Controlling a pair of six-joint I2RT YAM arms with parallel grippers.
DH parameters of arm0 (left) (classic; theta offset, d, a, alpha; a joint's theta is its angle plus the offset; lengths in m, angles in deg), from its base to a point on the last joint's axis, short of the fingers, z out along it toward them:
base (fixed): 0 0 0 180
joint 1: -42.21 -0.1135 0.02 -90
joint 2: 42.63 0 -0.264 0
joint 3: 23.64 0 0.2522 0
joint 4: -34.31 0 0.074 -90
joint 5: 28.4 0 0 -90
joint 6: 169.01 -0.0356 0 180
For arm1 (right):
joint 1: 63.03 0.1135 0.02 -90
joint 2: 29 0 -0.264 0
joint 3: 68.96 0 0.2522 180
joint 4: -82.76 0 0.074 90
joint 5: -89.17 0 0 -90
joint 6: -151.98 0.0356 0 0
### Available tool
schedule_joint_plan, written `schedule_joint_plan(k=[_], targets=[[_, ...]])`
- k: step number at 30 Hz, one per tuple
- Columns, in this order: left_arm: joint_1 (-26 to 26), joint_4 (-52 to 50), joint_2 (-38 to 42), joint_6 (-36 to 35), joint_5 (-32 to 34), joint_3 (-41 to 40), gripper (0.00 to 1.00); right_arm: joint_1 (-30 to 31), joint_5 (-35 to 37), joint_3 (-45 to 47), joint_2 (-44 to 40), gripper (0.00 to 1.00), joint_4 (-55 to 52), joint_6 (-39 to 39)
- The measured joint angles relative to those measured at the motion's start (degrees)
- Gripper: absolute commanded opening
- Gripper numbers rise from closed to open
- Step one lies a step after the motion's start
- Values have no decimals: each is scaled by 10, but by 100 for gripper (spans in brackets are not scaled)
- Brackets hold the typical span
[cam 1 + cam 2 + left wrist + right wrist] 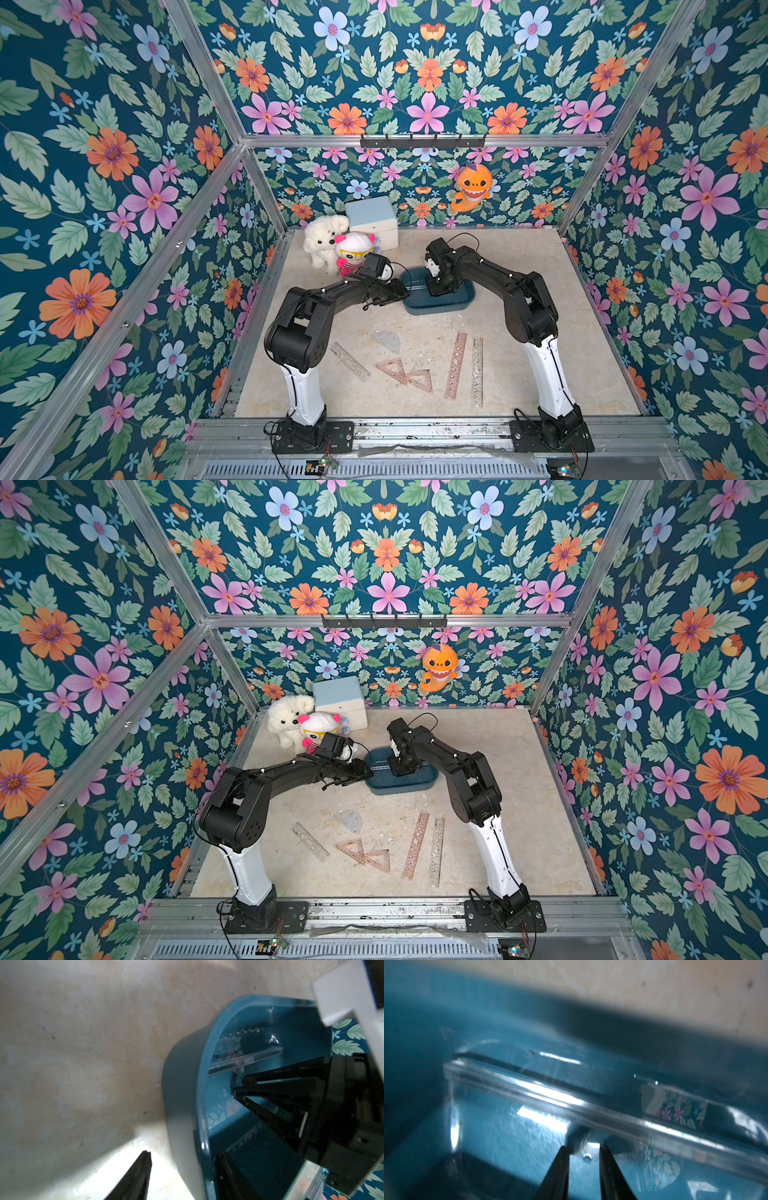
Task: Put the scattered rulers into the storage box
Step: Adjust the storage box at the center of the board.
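The dark teal storage box [441,306] [400,788] stands mid-table. A clear ruler [571,1103] [245,1059] lies tilted inside it. My right gripper [434,291] [584,1148] reaches down into the box, its jaws a little apart and empty, the ruler just beyond its tips. My left gripper [405,292] [184,1154] is open astride the box's left end wall, one finger outside and one inside. Nearer the front lie a short ruler [350,360], a protractor [388,341], two triangles [392,370] [419,380], a pinkish long ruler [456,365] and a clear one [478,371].
At the back left sit a white plush dog [322,239], a pink-and-white doll [353,249] and a pale blue-and-white cube box [372,220]. An orange plush shark [471,187] hangs on the back wall. Aluminium frame posts border the table.
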Motion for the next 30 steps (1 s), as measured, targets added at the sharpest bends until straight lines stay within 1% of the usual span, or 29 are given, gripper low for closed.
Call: schedule_joint_plan(k=[7, 17, 30], targets=[[0, 0, -1, 0, 0, 0, 56, -27, 3, 25, -14, 27, 1, 3], [0, 0, -3, 0, 3, 2, 56, -26, -5, -19, 1, 27, -6, 15], [0, 0, -10, 0, 5, 7, 57, -26, -11, -41, 22, 27, -8, 28]])
